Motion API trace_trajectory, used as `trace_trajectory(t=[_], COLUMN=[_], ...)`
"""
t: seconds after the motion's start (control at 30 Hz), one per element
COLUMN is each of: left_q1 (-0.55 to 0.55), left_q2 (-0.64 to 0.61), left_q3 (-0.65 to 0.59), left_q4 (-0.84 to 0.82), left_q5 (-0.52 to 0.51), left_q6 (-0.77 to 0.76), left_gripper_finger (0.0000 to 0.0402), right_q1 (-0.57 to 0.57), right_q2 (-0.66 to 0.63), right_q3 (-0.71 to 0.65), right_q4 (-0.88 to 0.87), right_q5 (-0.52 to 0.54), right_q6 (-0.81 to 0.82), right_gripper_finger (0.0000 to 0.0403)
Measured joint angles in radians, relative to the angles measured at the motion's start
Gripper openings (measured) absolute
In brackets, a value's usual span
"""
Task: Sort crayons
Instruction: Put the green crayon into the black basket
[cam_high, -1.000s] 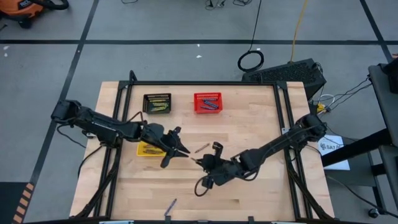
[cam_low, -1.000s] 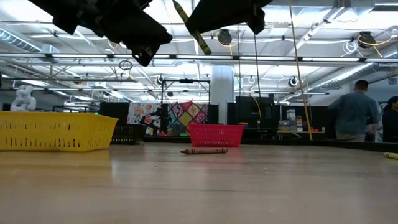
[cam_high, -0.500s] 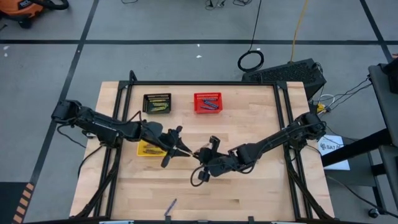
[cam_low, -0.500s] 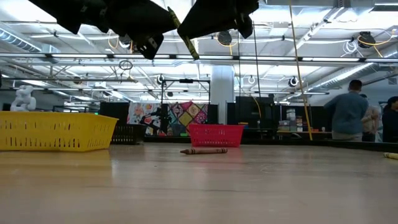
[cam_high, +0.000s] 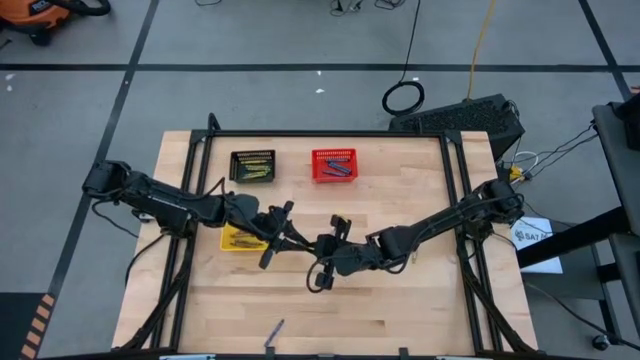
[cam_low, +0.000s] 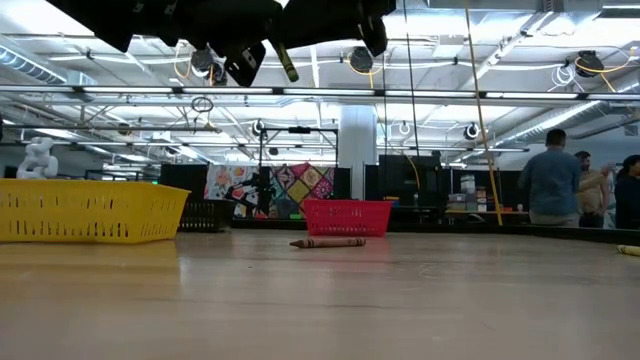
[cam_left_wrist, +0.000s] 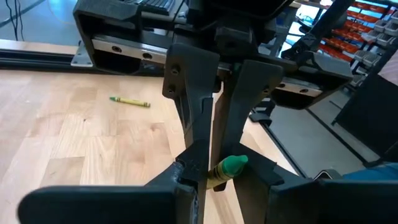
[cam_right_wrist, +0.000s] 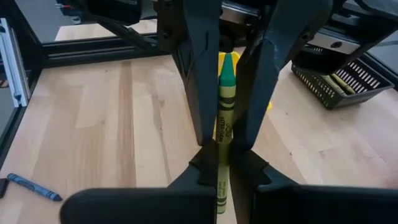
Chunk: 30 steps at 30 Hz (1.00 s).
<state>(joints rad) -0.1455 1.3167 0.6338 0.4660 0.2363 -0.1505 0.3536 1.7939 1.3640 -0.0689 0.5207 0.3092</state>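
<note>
The right gripper (cam_right_wrist: 219, 163), pinching a green crayon (cam_right_wrist: 224, 112), has moved toward nine o'clock and now meets the left gripper (cam_left_wrist: 214, 171) above the desk (cam_high: 420, 200) centre, so a handover looks close. The left gripper's fingers are spread around the crayon's tip.

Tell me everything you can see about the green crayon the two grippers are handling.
The green crayon is a thin stick with a green pointed tip and a yellow-green paper wrapper printed in black. It is held in the air above the table's middle, clamped in the right gripper, its tip reaching between the fingers of the left gripper, which faces it.
</note>
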Motion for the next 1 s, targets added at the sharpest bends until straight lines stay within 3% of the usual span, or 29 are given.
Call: trace_trajectory(t=[0.13,0.37,0.7,1.0], left_q1=[0.000,0.001,0.005,0.105], left_q2=[0.000,0.000,-0.001,-0.035], left_q3=[0.000,0.000,0.003,0.000], left_q4=[0.000,-0.001,-0.032,-0.234], left_q5=[0.000,-0.008,-0.007,-0.005], left_q6=[0.001,0.036,0.043,0.116], left_gripper_finger=[0.0069,0.0012,0.0013,0.0013], right_q1=[0.000,0.000,0.000,-0.002], right_q2=[0.000,0.000,0.000,-0.002], right_q3=[0.000,0.000,0.000,0.001], right_q4=[0.002,0.005,0.004,-0.056], right_q5=[0.000,-0.003,-0.002,0.015], right_q6=[-0.004,0.004,0.024,0.075], right_gripper_finger=[0.0000,0.0001,0.0041,0.0087])
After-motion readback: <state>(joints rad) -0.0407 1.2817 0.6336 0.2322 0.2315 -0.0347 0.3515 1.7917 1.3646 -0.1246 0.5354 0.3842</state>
